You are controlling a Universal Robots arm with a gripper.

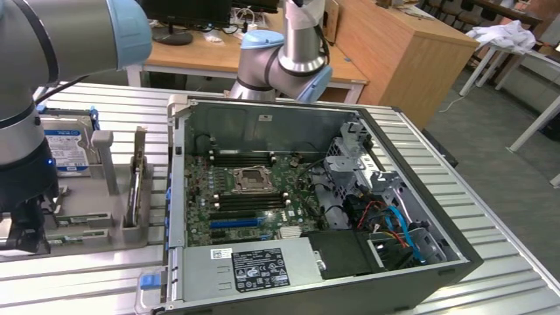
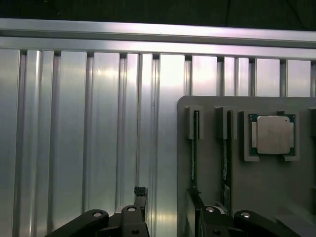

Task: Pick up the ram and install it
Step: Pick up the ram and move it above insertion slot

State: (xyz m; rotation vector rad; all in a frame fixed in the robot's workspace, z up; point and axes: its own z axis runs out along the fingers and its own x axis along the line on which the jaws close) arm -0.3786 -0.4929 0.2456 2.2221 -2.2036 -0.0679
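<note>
Lying open on a slatted alu table (image 1: 490, 216), a PC case (image 1: 420, 275) shows its mobo (image 1: 254, 190), w/ the robot arm (image 1: 52, 33) at the exterior view's left over a grey parts holder (image 2: 256, 187).

Holder sits just beside the case, on the exterior view's left, carrying a blue-labelled hard drive (image 1: 63, 151). In the wrist view a silver CPU (image 2: 272, 134) lies flat in its own recess. The ram (image 2: 193, 148) stands on edge in the holder's outermost narrow slot, nearest the bare table. A second stick (image 2: 226, 153) stands in the next slot, btwn the ram and the CPU. The gripper (image 2: 167, 192) hangs w/ fingers part open and nothing held. One finger is over the table slats, the other at the ram's near end; contact can't be told.
</note>
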